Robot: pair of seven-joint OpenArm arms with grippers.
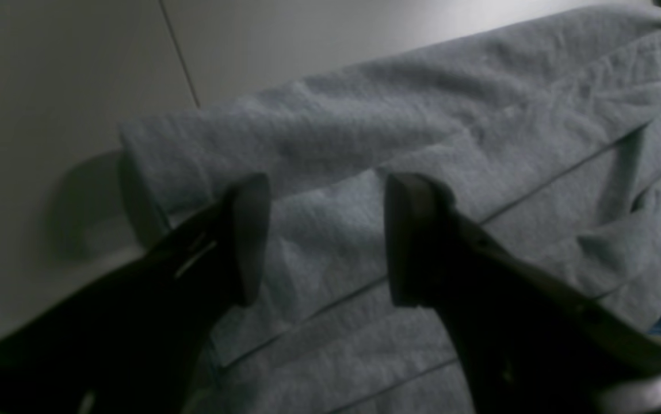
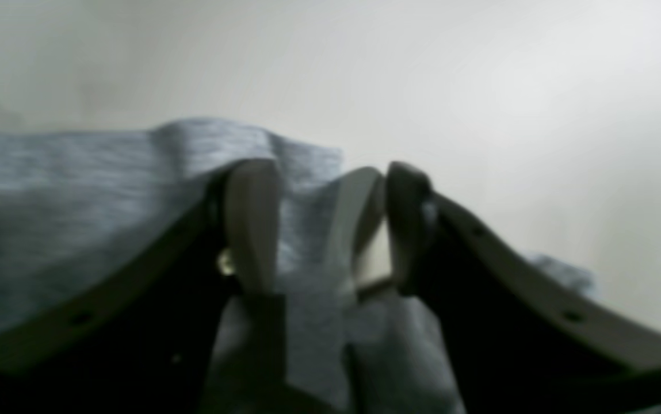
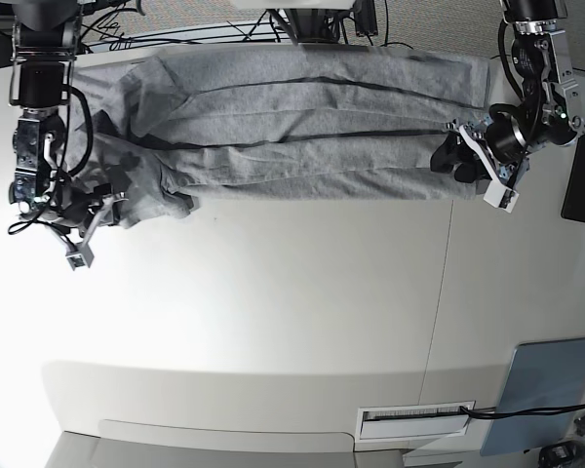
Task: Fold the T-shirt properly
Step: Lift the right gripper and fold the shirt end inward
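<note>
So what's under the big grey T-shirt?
The T-shirt lies folded lengthwise on a pale table, which shows all around it. Under the cloth you only see more grey layers. Whatever else sits beneath is covered, so I cannot tell.

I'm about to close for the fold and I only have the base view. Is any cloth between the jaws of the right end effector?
Observer: Yes. The right wrist view shows a fold of the shirt standing up inside the right end effector, whose jaws are apart.
Operator: And the left side?
Observer: The left end effector is part open just above the shirt's rolled edge, with no cloth raised between its jaws.
</note>
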